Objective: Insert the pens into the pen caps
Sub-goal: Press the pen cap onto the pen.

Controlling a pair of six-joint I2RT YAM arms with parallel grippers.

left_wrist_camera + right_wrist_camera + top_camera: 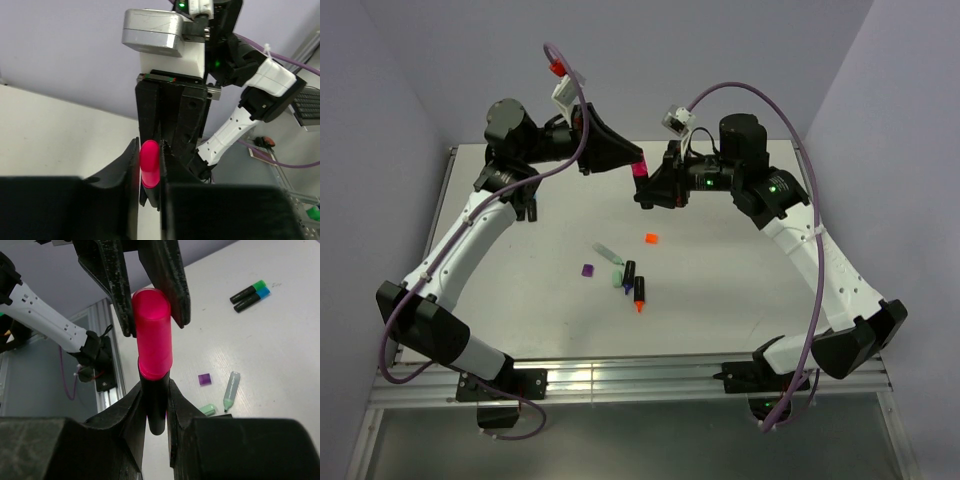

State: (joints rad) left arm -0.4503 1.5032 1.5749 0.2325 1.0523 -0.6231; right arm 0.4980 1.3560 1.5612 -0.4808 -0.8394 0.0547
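Orange cap (651,238), purple cap (587,270), loose pens (632,283)

A: Where is the top camera?
B: High behind the arm bases (485,385), looking down on the whole surface (740,290).
A: And the wrist cameras?
B: Very near, along their own jaws, facing each other; both show the pink cap (149,160).

Landmark: pink cap (152,330), raised above table (740,300).
- At cap: left gripper (150,167) clamped on it, right gripper (156,399) pinching pink pen (156,417) just under it; no passage between them.
- Left and right of cap: arms block.
- Nearer than cap, on table: orange cap (651,238), purple cap (587,270), pen cluster (629,278).
- Either side of cluster: bare table, room to descend.
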